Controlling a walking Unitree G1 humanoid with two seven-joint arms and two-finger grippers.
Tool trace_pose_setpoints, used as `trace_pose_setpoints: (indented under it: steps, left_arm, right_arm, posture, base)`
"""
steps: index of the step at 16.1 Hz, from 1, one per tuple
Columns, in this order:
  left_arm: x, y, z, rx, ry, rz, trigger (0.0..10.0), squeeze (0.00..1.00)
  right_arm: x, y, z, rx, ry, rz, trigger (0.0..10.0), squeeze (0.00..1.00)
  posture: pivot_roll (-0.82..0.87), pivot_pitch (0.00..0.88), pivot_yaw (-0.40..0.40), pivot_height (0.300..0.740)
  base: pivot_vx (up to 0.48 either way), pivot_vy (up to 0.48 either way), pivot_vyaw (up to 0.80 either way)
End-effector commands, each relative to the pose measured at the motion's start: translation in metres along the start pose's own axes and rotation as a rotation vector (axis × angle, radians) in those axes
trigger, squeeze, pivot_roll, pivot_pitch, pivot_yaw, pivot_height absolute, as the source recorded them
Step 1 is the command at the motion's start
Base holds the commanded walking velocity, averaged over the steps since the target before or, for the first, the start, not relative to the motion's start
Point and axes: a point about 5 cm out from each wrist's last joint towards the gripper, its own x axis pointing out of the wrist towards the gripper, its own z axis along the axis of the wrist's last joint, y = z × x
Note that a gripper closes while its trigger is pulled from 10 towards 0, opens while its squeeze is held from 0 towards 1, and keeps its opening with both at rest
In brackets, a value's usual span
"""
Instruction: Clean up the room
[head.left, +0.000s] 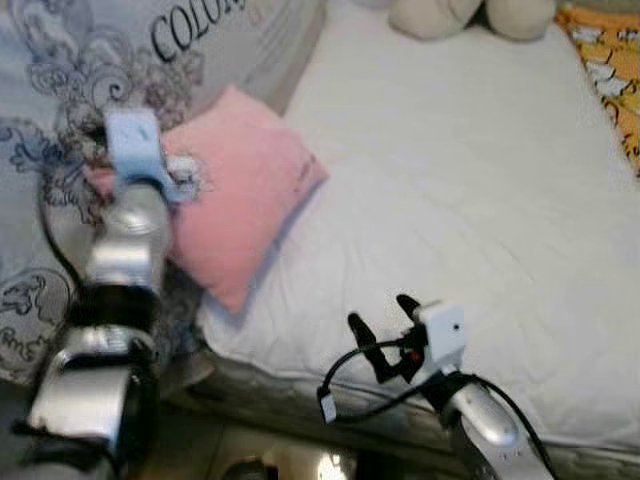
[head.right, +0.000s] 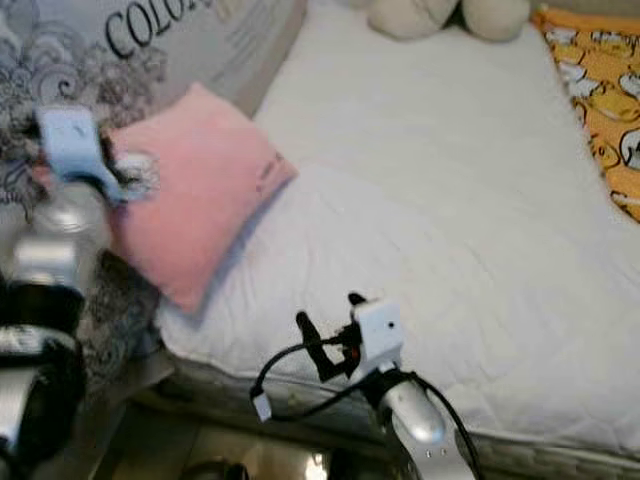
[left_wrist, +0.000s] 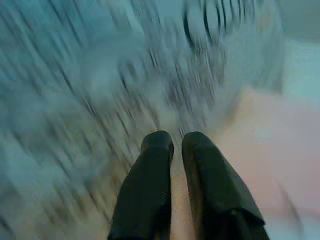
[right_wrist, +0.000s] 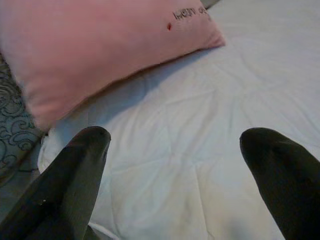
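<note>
Left gripper (left_wrist: 171, 150) nearly closed, empty, at soft pink square pillow (head.left: 245, 190). Right gripper (right_wrist: 175, 145) wide open, empty, over white quilted bed (head.left: 450, 180). Pillow apparently unplaced; tidying early.

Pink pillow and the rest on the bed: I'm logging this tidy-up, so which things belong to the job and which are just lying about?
Part of the job:
- pink pillow, lying askew
- left gripper, fingers together at the pillow's edge
- right gripper, open above the white mattress

Just lying about:
- grey patterned duvet
- cream soft toy
- orange duck-print cloth
</note>
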Motion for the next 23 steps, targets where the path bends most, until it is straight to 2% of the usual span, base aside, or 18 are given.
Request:
trace_pose_setpoints:
  steps: [1,3,5,6,7,8,9,10,11,12,13,14,16,18,19,20,21,23]
  left_arm:
    - [0.000,-0.003,0.002,0.020,-0.022,-0.017,10.0,1.00]
    - [-0.006,-0.014,-0.008,-0.022,0.013,-0.045,10.0,1.00]
    - [-0.010,-0.019,-0.015,-0.051,0.044,-0.059,10.0,1.00]
    - [-0.016,-0.027,-0.022,-0.073,0.076,-0.088,10.0,1.00]
    - [-0.031,-0.042,-0.031,-0.092,0.103,-0.155,10.0,1.00]
    - [-0.035,-0.046,-0.033,-0.088,0.106,-0.172,10.0,1.00]
    - [-0.042,-0.045,-0.035,-0.057,0.091,-0.186,10.0,0.00]
    - [-0.050,-0.040,-0.034,-0.019,0.048,-0.192,10.0,0.00]
    - [-0.058,-0.034,-0.024,0.001,-0.034,-0.205,10.0,0.00]
    - [-0.060,-0.033,-0.020,0.006,-0.059,-0.210,10.0,0.00]
    - [-0.072,-0.027,-0.010,0.027,-0.129,-0.223,10.0,0.00]
    - [-0.079,-0.023,-0.005,0.032,-0.153,-0.220,10.0,0.00]
    - [-0.100,-0.017,-0.004,0.075,-0.170,-0.237,10.0,0.00]
    - [-0.115,-0.013,-0.017,0.111,-0.128,-0.262,10.0,0.00]
    - [-0.128,-0.010,-0.031,0.132,-0.085,-0.293,10.0,0.00]
    - [-0.142,-0.011,-0.045,0.116,-0.028,-0.330,10.0,1.00]
    - [-0.145,-0.012,-0.048,0.098,-0.015,-0.340,10.0,1.00]
    - [-0.155,-0.017,-0.056,0.026,0.034,-0.360,10.0,1.00]
  right_arm:
    - [-0.001,0.001,0.002,0.003,-0.008,0.000,10.0,0.00]
    - [-0.002,0.002,0.001,0.006,-0.007,-0.002,10.0,0.00]
    - [-0.003,0.002,0.001,0.008,-0.005,-0.002,10.0,0.00]
    - [-0.003,0.002,0.000,0.008,-0.004,-0.002,10.0,0.00]
    - [-0.003,0.002,0.000,0.008,-0.003,-0.002,10.0,0.00]
    - [-0.003,0.002,0.000,0.008,-0.004,-0.004,10.0,0.00]
    - [-0.002,0.000,0.002,0.006,-0.019,-0.025,10.0,0.00]
    - [-0.002,-0.005,0.007,0.001,-0.051,-0.070,10.0,0.00]
    - [-0.002,-0.012,0.015,0.002,-0.088,-0.128,10.0,0.00]
    - [-0.002,-0.013,0.017,0.004,-0.096,-0.141,10.0,0.00]
    - [-0.004,-0.018,0.022,-0.012,-0.126,-0.183,10.0,0.00]
    - [-0.005,-0.019,0.025,-0.025,-0.140,-0.204,10.0,0.00]
    - [-0.008,-0.020,0.027,-0.042,-0.156,-0.241,10.0,0.00]
    - [-0.009,-0.021,0.027,-0.043,-0.165,-0.277,10.0,0.00]
    - [-0.010,-0.023,0.027,-0.055,-0.173,-0.314,10.0,0.00]
    - [-0.012,-0.030,0.029,-0.090,-0.193,-0.381,10.0,0.00]
    - [-0.012,-0.034,0.030,-0.103,-0.200,-0.413,10.0,0.00]
    - [-0.020,-0.054,0.030,-0.091,-0.228,-0.585,10.0,0.00]
  posture:
    - [-0.03,0.097,0.031,0.740]
    - [-0.03,0.098,0.032,0.740]
    - [-0.03,0.100,0.033,0.740]
    - [-0.03,0.101,0.032,0.740]
    - [-0.03,0.102,0.033,0.740]
    - [-0.03,0.102,0.033,0.740]
    - [-0.02,0.098,0.034,0.740]
    - [-0.03,0.093,0.039,0.740]
    - [-0.03,0.088,0.041,0.740]
    - [-0.03,0.088,0.041,0.740]
    - [-0.02,0.073,0.044,0.740]
    - [-0.02,0.073,0.044,0.740]
    - [-0.01,0.054,0.041,0.740]
    - [0.00,0.042,0.039,0.740]
    - [0.00,0.032,0.035,0.740]
    - [0.01,0.006,0.022,0.740]
    - [0.01,0.001,0.021,0.740]
    - [0.01,0.000,0.009,0.740]
  base:
    - [0.000,0.000,0.00]
    - [0.000,0.000,0.00]
    - [0.000,0.000,0.00]
    - [0.000,0.000,0.00]
    - [0.000,0.000,0.00]
    - [0.000,0.000,0.00]
    - [0.000,0.000,0.00]
    - [0.000,0.000,0.00]
    - [0.000,0.000,0.00]
    - [0.000,0.000,0.00]
    - [0.000,0.000,0.00]
    - [0.000,0.000,0.00]
    - [0.000,0.000,0.00]
    - [0.000,0.000,0.00]
    - [0.000,0.000,0.00]
    - [0.000,0.000,0.00]
    - [0.000,0.000,0.00]
    - [0.000,0.000,0.00]
